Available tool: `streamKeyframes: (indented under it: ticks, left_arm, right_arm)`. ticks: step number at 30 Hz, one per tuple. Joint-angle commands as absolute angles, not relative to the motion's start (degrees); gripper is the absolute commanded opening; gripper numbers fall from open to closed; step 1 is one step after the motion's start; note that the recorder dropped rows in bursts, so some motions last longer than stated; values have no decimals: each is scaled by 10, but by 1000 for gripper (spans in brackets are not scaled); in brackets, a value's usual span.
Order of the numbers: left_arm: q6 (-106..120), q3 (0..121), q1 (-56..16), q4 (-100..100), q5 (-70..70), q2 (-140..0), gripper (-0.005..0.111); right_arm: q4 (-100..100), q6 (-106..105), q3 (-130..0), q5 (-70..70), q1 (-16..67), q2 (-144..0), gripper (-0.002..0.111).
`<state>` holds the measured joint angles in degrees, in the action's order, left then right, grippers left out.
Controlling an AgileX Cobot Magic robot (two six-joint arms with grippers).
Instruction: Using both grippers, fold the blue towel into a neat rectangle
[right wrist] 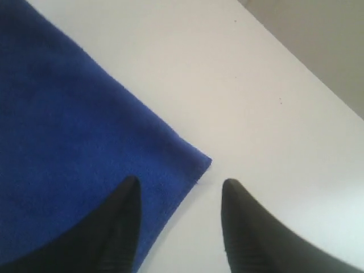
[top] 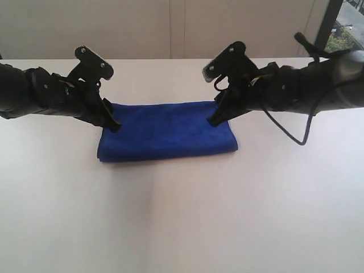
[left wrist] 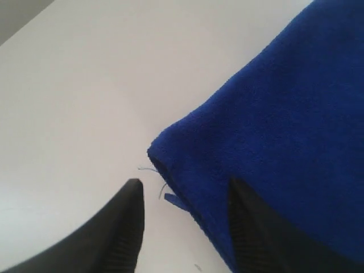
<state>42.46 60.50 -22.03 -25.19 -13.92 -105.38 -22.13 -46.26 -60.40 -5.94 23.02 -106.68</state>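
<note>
Both left gripper (left wrist: 185, 182) and right gripper (right wrist: 180, 181) gape empty at the blue towel (top: 168, 131) on a white table (top: 182, 216), pale wall (top: 142, 28) behind

Table (top: 182, 216): white, matte, filling the lower and middle frame, with a faint shadow down its centre. Wall (top: 85, 28): pale cream panels across the top, with two vertical seams near upper centre. Window (top: 348, 28): upper right corner, dark frame, greenery outside. Both wrist views show a grey strip (right wrist: 318, 34) beyond the table edge.
</note>
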Motion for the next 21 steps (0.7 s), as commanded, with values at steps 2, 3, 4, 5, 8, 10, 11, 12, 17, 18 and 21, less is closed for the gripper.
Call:
streamKeyframes:
  ticks: [2, 3, 4, 5, 8, 10, 11, 12, 17, 18, 21]
  left_arm:
    - [422, 608, -219, -375, -77, -1009, 42]
    - [422, 608, -219, -383, -67, -1003, 38]
    - [422, 608, -219, -386, -55, -1000, 33]
    - [422, 608, -219, -386, -40, -994, 27]
    - [421, 608, -219, -386, 0, -992, 11]
    - [415, 608, -219, -387, 19, -992, 1]
    - [405, 608, -219, -387, 32, -992, 0]
    - [393, 608, -219, -387, 42, -992, 0]
    - [311, 650, -199, -384, 199, -990, 0]
    - [292, 669, -193, -379, 234, -990, 0]
    - [219, 722, -177, -322, 314, -992, 0]
  right_arm:
    - [-287, -457, -608, 0, 227, -1016, 26]
    - [-287, -457, -608, 13, 227, -1011, 21]
    - [-287, -457, -608, 30, 227, -1007, 14]
    - [-287, -457, -608, 46, 227, -1005, 8]
    - [-288, -400, -610, 97, 222, -1005, 0]
    - [-288, -343, -615, 138, 214, -1005, 0]
    - [-288, -319, -620, 161, 208, -1005, 0]
    - [-288, -302, -626, 181, 203, -1005, 0]
    - [-273, -226, -696, 356, 175, -1005, 0]
    - [-264, -217, -712, 380, 173, -1005, 0]
    - [-244, -198, -748, 438, 172, -1005, 0]
